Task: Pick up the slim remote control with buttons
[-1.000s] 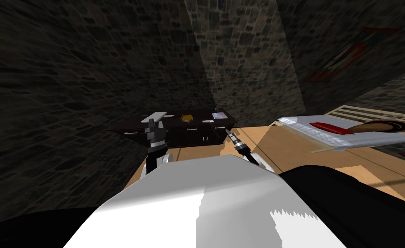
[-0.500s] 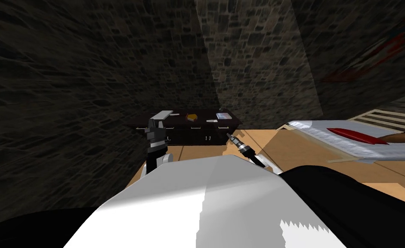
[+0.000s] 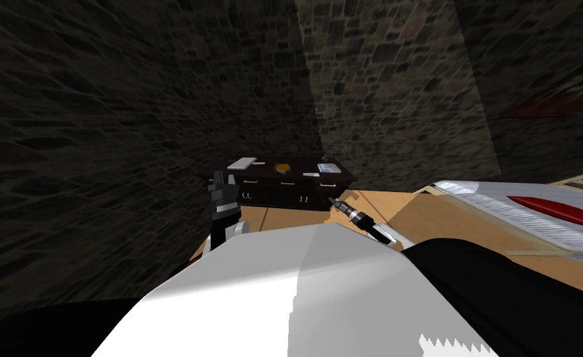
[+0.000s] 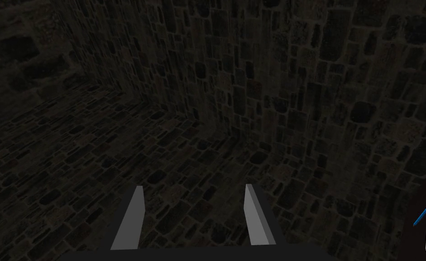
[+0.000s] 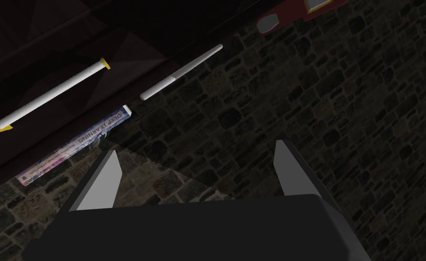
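Observation:
A dark low cabinet (image 3: 284, 192) stands against the stone wall ahead. On its top lies the slim, pale remote (image 3: 311, 175), just beside a book (image 3: 327, 168). The right wrist view shows the remote (image 5: 180, 72) edge-on as a thin grey bar, well beyond my right gripper (image 5: 198, 174), which is open and empty. In the head view that right gripper (image 3: 331, 200) hangs low in front of the cabinet's right end. My left gripper (image 3: 222, 181) is raised before the cabinet's left end. Its fingers (image 4: 130, 217) stand apart with nothing between them, facing stone wall.
Also on the cabinet top are a flat white slab (image 3: 241, 163), a small pale strip (image 3: 259, 163) and an orange-brown thing (image 3: 280, 167). A white drawer handle (image 5: 49, 97) and the book's spine (image 5: 71, 145) are nearby. A bed (image 3: 519, 207) stands at the right on wooden floor (image 3: 407, 217).
My view has swung: the cabinet has slid right and sits more squarely ahead, and the bed has moved toward the right edge. My left arm keeps its pose; the right has moved a little lower and to the right.

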Available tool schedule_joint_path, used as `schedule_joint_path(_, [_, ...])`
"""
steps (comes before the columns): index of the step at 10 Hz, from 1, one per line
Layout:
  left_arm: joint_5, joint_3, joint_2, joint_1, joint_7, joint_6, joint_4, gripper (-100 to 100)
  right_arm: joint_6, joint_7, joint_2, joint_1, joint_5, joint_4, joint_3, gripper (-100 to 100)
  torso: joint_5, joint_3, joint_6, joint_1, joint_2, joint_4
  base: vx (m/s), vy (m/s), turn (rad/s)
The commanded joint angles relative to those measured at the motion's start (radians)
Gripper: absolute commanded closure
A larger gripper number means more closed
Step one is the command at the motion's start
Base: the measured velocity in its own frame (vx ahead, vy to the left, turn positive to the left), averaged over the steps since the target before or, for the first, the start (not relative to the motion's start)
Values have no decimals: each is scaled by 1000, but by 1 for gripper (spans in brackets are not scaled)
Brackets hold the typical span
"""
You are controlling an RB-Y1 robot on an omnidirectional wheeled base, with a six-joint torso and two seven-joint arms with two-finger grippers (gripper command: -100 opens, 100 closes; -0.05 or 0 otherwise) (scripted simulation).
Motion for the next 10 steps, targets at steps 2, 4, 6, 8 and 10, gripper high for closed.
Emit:
schedule_joint_path(2, [0, 0, 0, 0, 0, 0, 0, 0, -5, -2, -80, 19, 25, 36, 9, -100, 0, 0, -1, 1, 0, 0, 5, 40, 212])
schedule_joint_path(4, [0, 0, 0, 0, 0, 0, 0, 0, -14, -4, -131, 37, 49, 74, 17, -100, 0, -1, -1, 2, -1, 0, 14, 50, 187])
schedule_joint_path(6, [0, 0, 0, 0, 0, 0, 0, 0, -23, -6, -190, 55, 73, 112, 27, -100, 0, 0, 0, -1, -1, 0, 21, 23, 113])
schedule_joint_path(8, [0, 0, 0, 0, 0, 0, 0, 0, -23, -6, -230, 55, 73, 112, 27, -100, 0, -1, 0, 0, -2, 0, 19, 23, 74])
schedule_joint_path(10, [0, 0, 0, 0, 0, 0, 0, 0, -32, -8, -301, 72, 96, 151, 37, -100, 0, -1, -1, 1, -2, 0, 29, 34, 206])
